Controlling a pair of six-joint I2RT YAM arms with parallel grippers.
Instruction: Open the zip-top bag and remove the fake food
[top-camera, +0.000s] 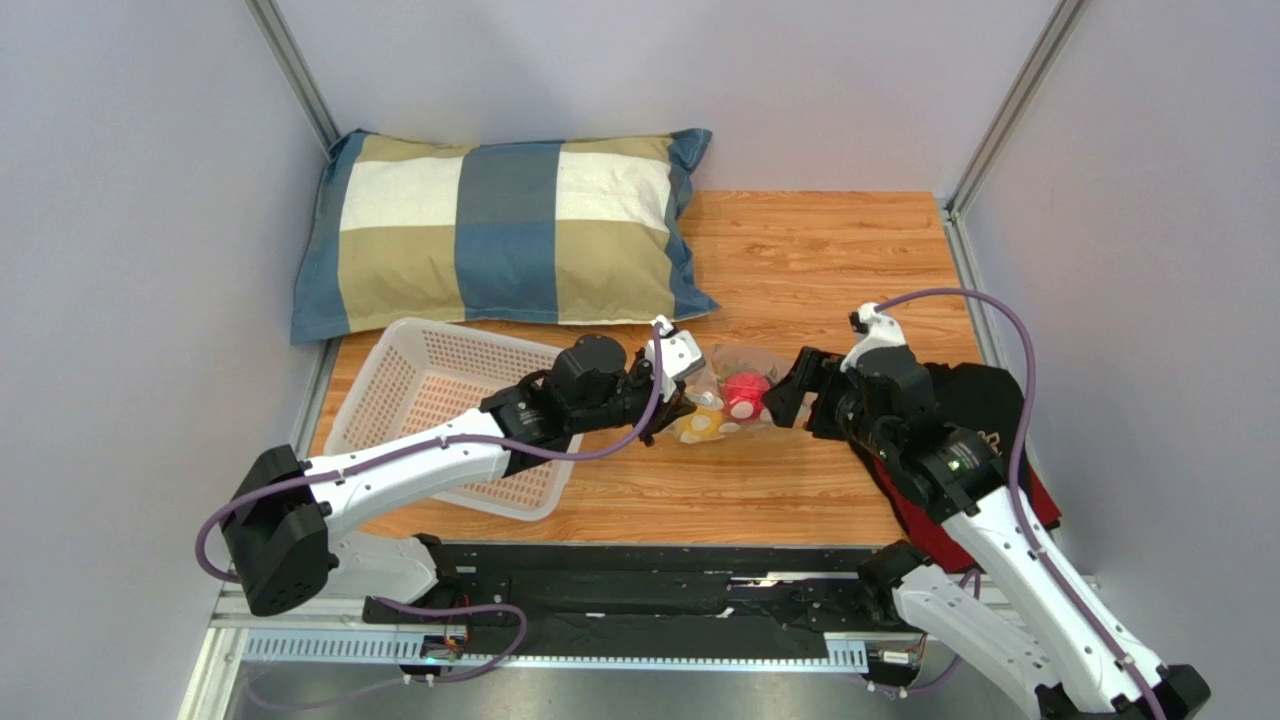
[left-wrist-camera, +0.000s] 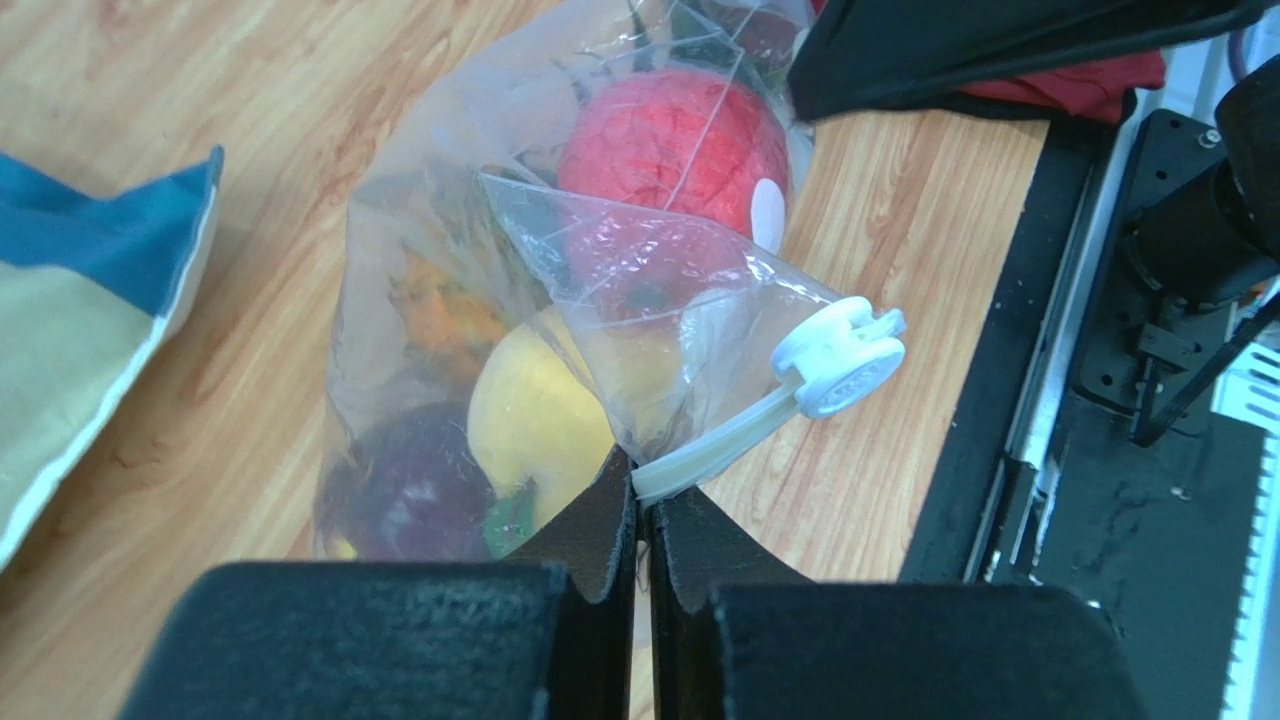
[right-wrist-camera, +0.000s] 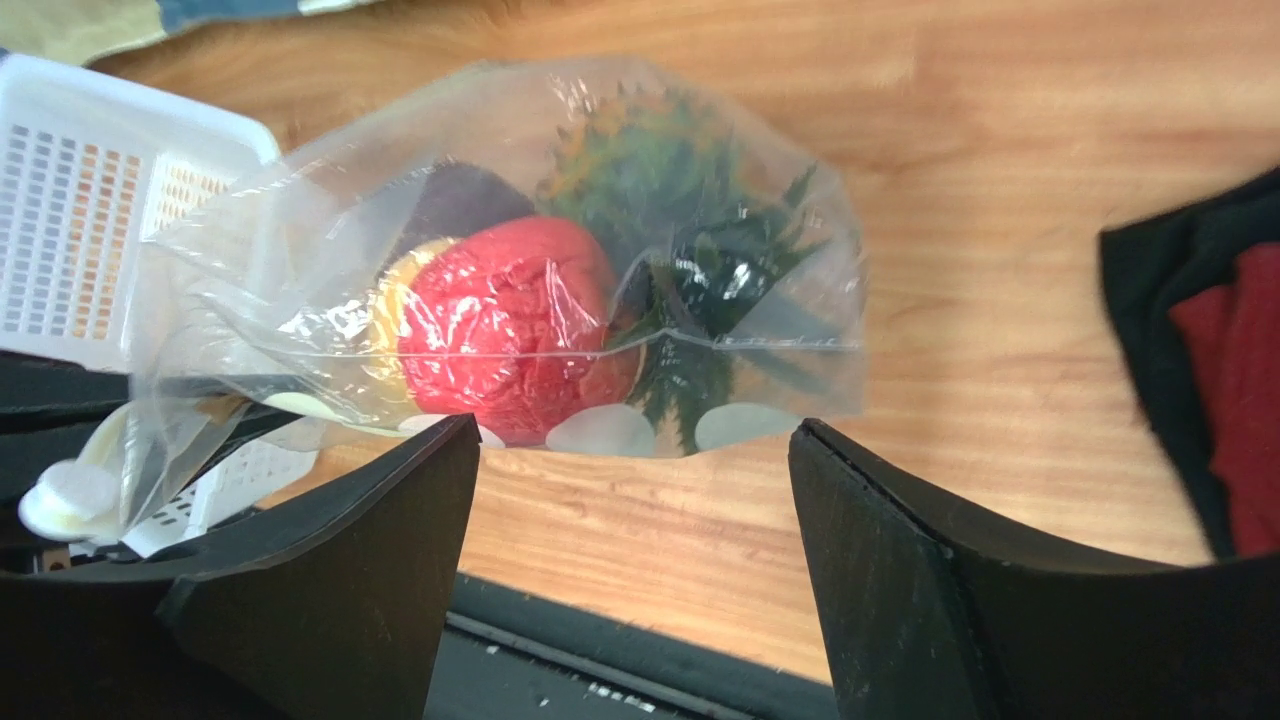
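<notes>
Clear plastic zip-top bag (left-wrist-camera: 451, 270), fake food (left-wrist-camera: 673, 138) inside, is held up, its zip corner clamped in the left pincer (left-wrist-camera: 643, 518); the gaping right pincer (right-wrist-camera: 634, 438) should seize the opposite lip and pull steadily apart.

i see, on the wooden table (top-camera: 812, 255): checked pillow (top-camera: 504, 233) at the far edge; white perforated basket (top-camera: 394, 393), left; black-and-red cloth (top-camera: 995, 393), right.
</notes>
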